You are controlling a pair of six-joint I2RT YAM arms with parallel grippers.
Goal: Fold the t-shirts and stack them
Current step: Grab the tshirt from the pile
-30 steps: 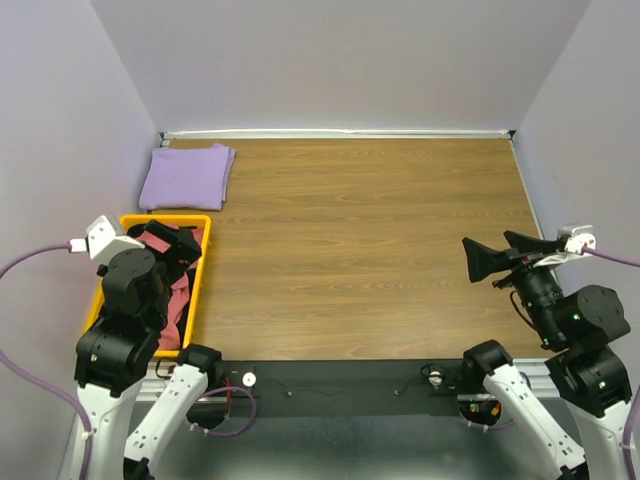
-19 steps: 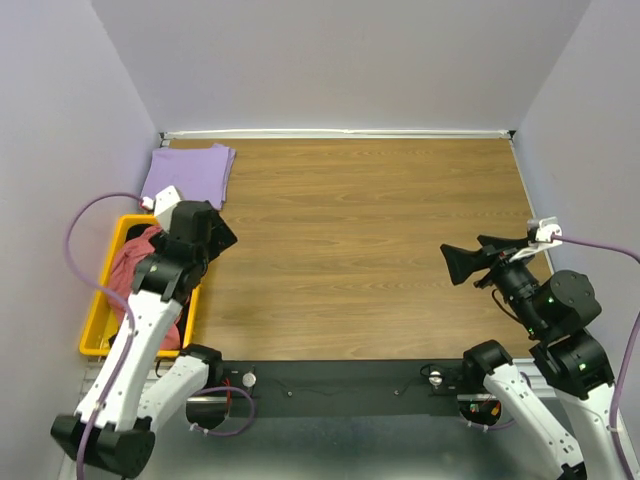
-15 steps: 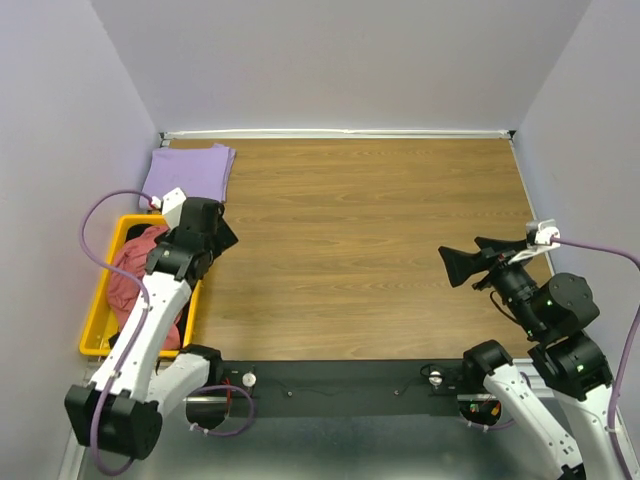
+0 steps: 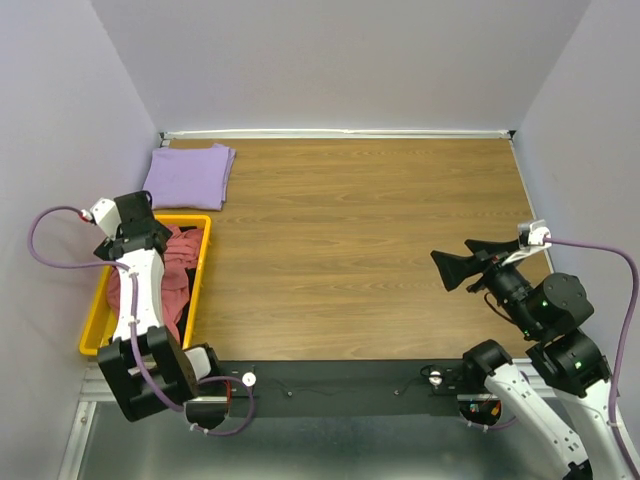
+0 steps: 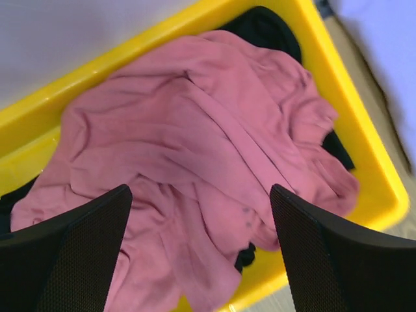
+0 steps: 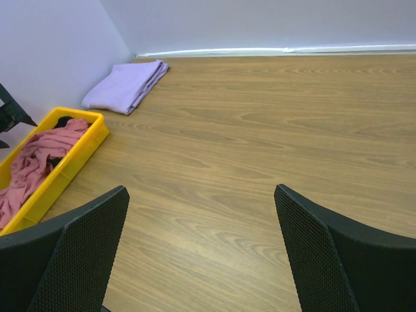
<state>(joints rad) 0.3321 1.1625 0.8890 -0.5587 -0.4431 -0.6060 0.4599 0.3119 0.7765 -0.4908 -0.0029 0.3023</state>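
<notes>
I count only the lavender shirt (image 4: 188, 176) folded, in the far-left corner; the pink shirt (image 5: 195, 143) and black shirts (image 5: 263, 26) wait in the bin (image 5: 364, 156), with my left claw (image 5: 200, 195) and right claw (image 6: 201, 192) both spread and empty.

Soft matt cloth: pink t-shirt (image 5: 195, 162); glossy plastic: bin (image 5: 369, 166).

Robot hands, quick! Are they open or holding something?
Left gripper: open, holding nothing, over the pink t-shirt.
Right gripper: open, holding nothing, above the table.
</notes>
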